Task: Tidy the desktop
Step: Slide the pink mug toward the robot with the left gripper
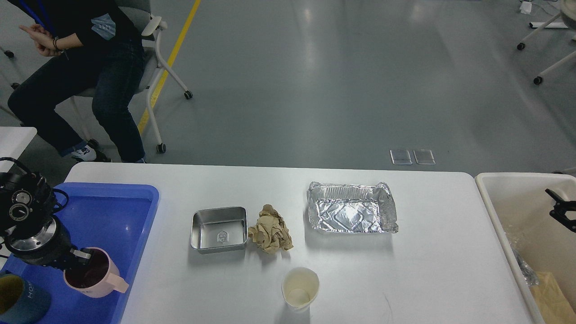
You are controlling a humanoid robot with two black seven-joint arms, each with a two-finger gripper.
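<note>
The white desktop [405, 270] carries a square steel tin [219, 230], a crumpled brown paper wad [271, 235], a foil tray [352, 213] and a paper cup [300, 289]. My left gripper [81, 256] is shut on the rim of a pink mug [93, 280], which sits low inside the blue tray [135, 198] at the left. My right gripper [562, 209] hangs over the cream bin [495, 211] at the right edge; it is small and dark, so its fingers cannot be told apart.
A dark blue-green cup [20, 303] lies in the blue tray's near corner. The cream bin holds clear plastic and a yellowish scrap [551, 299]. A seated person [76, 76] on a wheeled chair is beyond the table's far left.
</note>
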